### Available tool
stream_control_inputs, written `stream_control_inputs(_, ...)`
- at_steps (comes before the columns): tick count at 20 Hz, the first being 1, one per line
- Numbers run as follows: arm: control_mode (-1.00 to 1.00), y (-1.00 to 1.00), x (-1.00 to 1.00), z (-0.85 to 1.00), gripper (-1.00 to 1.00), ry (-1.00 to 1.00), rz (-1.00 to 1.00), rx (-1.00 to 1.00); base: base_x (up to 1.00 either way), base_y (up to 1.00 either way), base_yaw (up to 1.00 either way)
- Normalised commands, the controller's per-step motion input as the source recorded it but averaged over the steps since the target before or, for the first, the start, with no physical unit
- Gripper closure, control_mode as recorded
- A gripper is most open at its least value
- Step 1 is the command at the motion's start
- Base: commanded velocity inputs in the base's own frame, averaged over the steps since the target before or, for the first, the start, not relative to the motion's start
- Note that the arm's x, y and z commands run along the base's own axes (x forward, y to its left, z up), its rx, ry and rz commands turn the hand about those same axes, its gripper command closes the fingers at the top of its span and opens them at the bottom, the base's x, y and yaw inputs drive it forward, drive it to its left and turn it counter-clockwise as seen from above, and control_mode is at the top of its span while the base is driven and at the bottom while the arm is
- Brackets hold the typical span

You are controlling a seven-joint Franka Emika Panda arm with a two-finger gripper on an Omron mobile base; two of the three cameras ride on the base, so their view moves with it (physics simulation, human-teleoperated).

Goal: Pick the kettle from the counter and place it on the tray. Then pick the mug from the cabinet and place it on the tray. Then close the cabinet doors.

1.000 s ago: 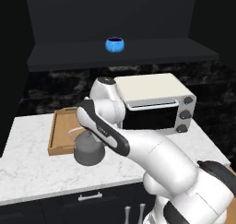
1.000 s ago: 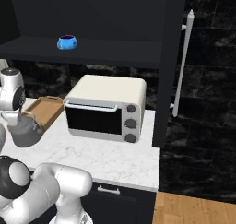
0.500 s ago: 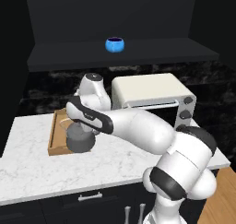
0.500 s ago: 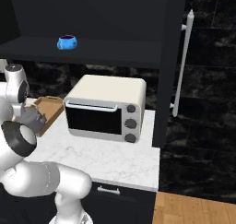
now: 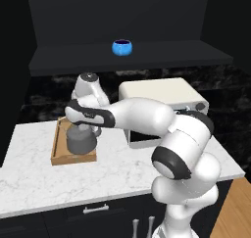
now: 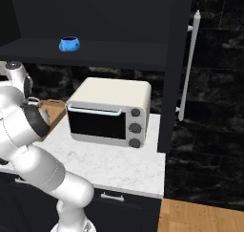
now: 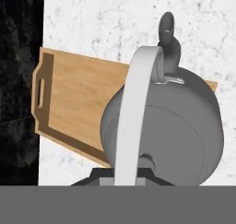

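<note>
Hand view: the dark-grey metal kettle (image 7: pixel 163 126), squat and smooth with a short spout, is seen at centre right, hanging by its thin arched handle (image 7: pixel 138 112), on which the gripper's (image 7: pixel 124 174) jaws are pinched near the bottom edge. The light-brown wooden tray (image 7: pixel 73 96), raised-rimmed with a cut-out end handle, lies beneath at centre left on the veined white counter (image 7: pixel 115 20). Lowering is best done level and slowly, well inside the rim, before the jaws are released.

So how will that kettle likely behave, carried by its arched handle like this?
The kettle hangs from a thin arched handle, so it may swing or tilt under the claw. Its squat metal body looks fairly heavy for its size. The smooth handle could slip. Its broad base should sit steady on the tray.
</note>
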Motion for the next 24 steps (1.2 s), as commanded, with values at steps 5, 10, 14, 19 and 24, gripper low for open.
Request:
stream_control_inputs(5, -1.00, 0.03, 0.28, 0.00, 1.00, -0.19, -0.12, 0.00, 0.00, 0.00, 0.00)
stream_control_inputs(10, -1.00, 0.01, 0.25, -0.01, 1.00, -0.20, -0.12, 0.00, 0.00, 0.00, 0.00)
stream_control_inputs(14, -1.00, 0.00, 0.26, 0.00, 1.00, -0.20, -0.12, 0.02, 0.00, 0.00, 0.00)
stream_control_inputs(19, -1.00, 0.11, 0.26, -0.02, 1.00, -0.11, -0.11, 0.02, 0.00, 0.00, 0.00)
stream_control_inputs(24, -1.00, 0.46, 0.14, -0.01, 1.00, -0.06, -0.05, 0.03, 0.00, 0.00, 0.00)
